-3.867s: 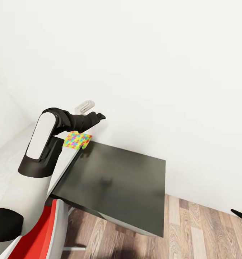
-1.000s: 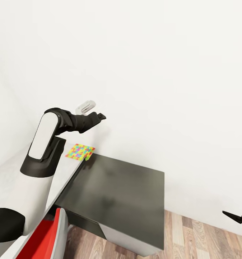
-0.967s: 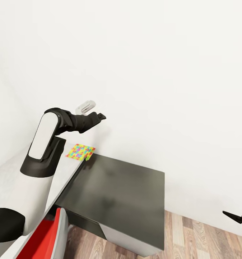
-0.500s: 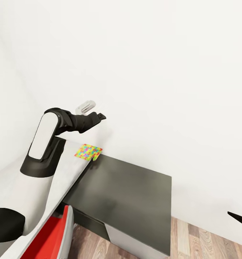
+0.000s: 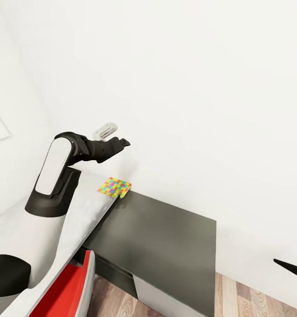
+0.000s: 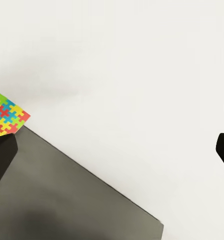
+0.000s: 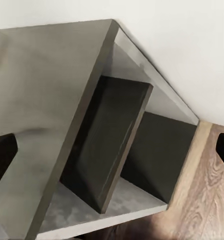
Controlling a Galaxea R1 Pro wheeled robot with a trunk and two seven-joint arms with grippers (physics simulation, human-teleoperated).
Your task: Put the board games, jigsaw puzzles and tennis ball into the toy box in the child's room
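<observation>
One white wall (image 5: 188, 88) takes up most of the head view, and below it sits the low dark-topped cabinet (image 5: 166, 237), butted against the end of the pale grey table (image 5: 84, 207). Down at the near edge there's a red chair (image 5: 64, 288) tucked by the table, and a strip of wood-plank floor (image 5: 254, 299) off to the right. The left arm is raised with its forearm stretched toward the wall, left gripper (image 5: 121, 142) up in the air; in the left wrist view its two dark fingertips (image 6: 2, 155) stand wide apart at opposite edges with nothing between them. One jigsaw puzzle (image 5: 114, 186) lies flat on the table's far corner, right at the seam with the cabinet, below and slightly short of that left gripper, well clear of it; the left wrist view catches its corner (image 6: 6, 116) just beside one fingertip. The right gripper (image 5: 289, 267) pokes in low at the right, over the floor, far from the puzzle; the right wrist view shows its fingers spread, holding nothing, looking at the cabinet's open side.
</observation>
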